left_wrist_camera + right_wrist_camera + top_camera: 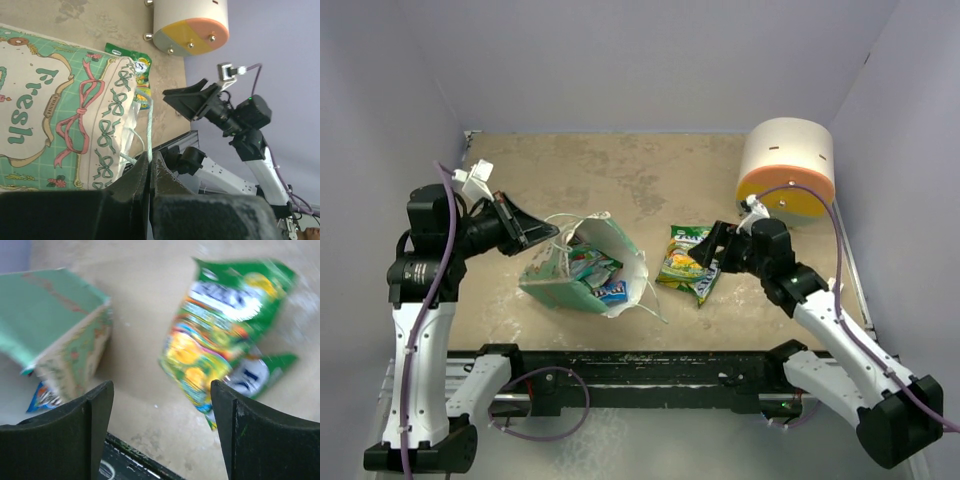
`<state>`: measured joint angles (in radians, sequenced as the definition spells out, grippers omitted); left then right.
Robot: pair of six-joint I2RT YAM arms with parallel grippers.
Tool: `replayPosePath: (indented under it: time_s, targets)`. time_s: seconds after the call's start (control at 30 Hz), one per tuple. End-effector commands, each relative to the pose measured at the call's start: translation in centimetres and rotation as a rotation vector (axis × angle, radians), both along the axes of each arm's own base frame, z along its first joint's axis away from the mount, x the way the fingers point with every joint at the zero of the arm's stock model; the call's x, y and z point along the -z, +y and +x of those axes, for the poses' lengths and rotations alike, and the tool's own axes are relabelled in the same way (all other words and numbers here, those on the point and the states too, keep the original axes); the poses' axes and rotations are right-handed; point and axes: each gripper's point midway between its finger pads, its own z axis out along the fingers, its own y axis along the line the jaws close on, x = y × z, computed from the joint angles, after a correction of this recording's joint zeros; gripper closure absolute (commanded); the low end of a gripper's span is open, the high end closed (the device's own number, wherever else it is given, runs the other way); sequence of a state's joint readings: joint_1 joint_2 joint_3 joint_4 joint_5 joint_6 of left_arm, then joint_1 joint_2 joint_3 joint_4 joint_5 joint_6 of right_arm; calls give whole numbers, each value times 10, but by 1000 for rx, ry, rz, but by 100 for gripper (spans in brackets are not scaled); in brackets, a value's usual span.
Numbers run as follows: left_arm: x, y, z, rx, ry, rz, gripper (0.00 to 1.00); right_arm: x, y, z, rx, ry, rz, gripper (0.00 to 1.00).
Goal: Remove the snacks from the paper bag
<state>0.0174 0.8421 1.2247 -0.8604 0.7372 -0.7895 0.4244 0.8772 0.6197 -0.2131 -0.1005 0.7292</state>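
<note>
The left gripper (150, 159) is seen pressed fully together, and a thin pale string handle (149, 125) of the mint-green paper gift bag (60, 110) is pinched between its black fingers. The string curves loosely from the bag's rim to the fingertips. The bag's patterned side, printed with pink ribbons and green bows, is turned toward that wrist camera. From overhead, this gripper (533, 236) is found at the far left corner of the bag (548, 284), which lies on its side on the sandy-beige table (620, 170) with its white-lined mouth opened to the right. Several shiny teal and blue snack packets (598, 272) are seen inside that mouth, and one blue packet (42, 397) is glimpsed there from the right wrist. The right gripper (160, 387) is held with its fingers spread wide and nothing is gripped between them. It (705, 250) is poised just right of the bag, over two packets lying outside the bag. Of these, a glossy yellow-green snack packet (210, 340) is laid on top of a green-and-white packet (252, 374). The fingertips do not touch them. A large cream, orange and yellow cylinder (785, 165) is set on its side well right of the bag and farther back.
</note>
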Motion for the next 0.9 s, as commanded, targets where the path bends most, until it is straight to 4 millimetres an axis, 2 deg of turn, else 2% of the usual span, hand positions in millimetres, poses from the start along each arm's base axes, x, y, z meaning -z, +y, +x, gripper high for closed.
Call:
replayPosePath:
  time_s: [0.0,0.1,0.17,0.27,0.33,0.37,0.47,0.57,0.73,0.83,0.87]
  targets:
    - [-7,-4,-8,68,-48,26,100,-98,55,6,-425,-422,33,20]
    - [-8,-9,-18,116,-63,10,100,-133,96,-15,-629,-564,4,18]
    - [-4,-10,-26,143,-64,21,100,-141,129,-38,-781,-642,-18,18]
    - [1,-11,-35,169,-55,35,100,-138,170,-75,-973,-768,-46,20]
    - [3,-11,-39,175,-51,38,100,-127,188,-90,-1046,-808,-67,21]
    - [4,-11,-41,174,-49,39,100,-119,195,-94,-1083,-815,-89,24]
    - [7,-7,-40,136,-36,50,100,-88,207,-104,-1213,-828,-211,36]
    - [6,-4,-37,70,-38,29,100,-68,211,-101,-1282,-857,-369,40]
    - [2,0,-37,30,-71,42,100,-58,212,-84,-1285,-897,-490,41]
    - [5,0,-36,53,-51,62,100,-42,213,-79,-1324,-885,-553,40]
    - [4,0,-36,57,-55,67,100,-52,217,-75,-1320,-910,-561,40]
